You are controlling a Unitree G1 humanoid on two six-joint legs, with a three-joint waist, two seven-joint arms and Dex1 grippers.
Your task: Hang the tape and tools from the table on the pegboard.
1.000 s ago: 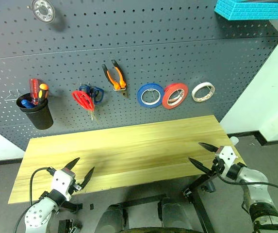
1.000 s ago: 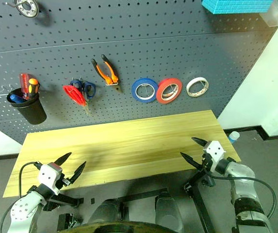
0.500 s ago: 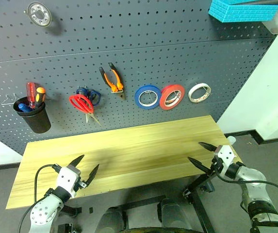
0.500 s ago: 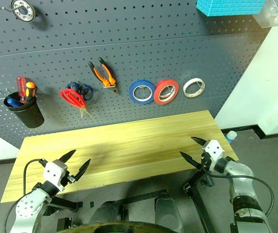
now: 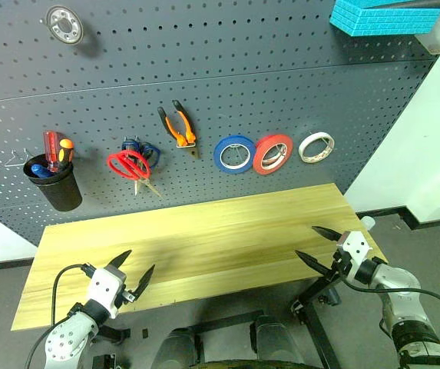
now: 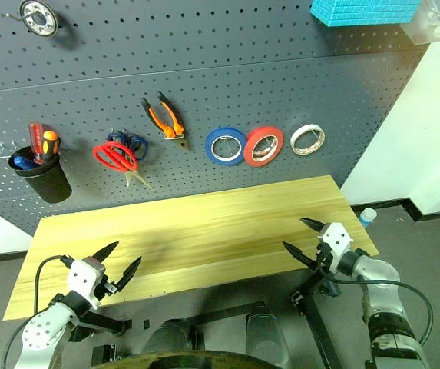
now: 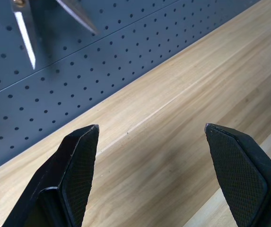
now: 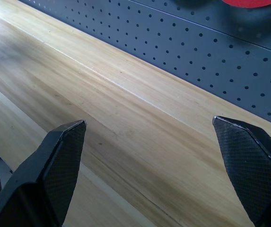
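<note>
On the dark grey pegboard hang the whitish tape, the orange-and-black pliers and the red-handled scissors. The red-handled screwdriver stands in a black cup hung at the board's left. Below runs the light wood table. My left gripper hovers open at the table's front left edge, holding nothing. At the front right corner my right gripper is open wide and also holds nothing. The left wrist view looks across the wood to the scissors' blade tips.
A blue tape roll and a red one hang left of the whitish tape. Blue-handled scissors sit behind the red pair, and an orange-handled screwdriver shares the cup. A metal ring hangs top left, a cyan block top right.
The whole picture has shifted a little, so the camera moved. Both grippers stay open in the same places at the table's front edge.
</note>
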